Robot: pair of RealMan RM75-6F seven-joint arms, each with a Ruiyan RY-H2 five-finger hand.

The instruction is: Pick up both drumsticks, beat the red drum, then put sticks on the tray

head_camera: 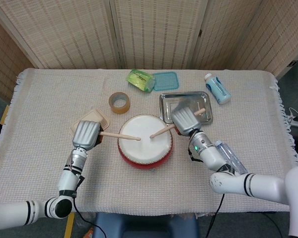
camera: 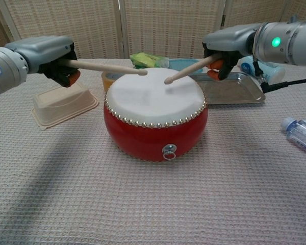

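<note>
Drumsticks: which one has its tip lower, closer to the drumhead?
The right hand's drumstick; it slants down toward the red drum, while the left hand's drumstick is held nearly level above it.

Cloth-covered table (head_camera: 39,124) with red drum (head_camera: 145,148), tray (head_camera: 166,106), tape roll (head_camera: 119,102), bottles (head_camera: 217,89).

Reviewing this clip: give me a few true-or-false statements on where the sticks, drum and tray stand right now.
1. Each hand holds a drumstick. True: the left hand grips the left drumstick, and the right hand grips the right drumstick.
2. Both sticks lie on the tray. False: both are held over the red drum.
3. The tray sits on the right hand's side of the drum. True.
4. The drum is tipped over. False: it stands upright.
</note>
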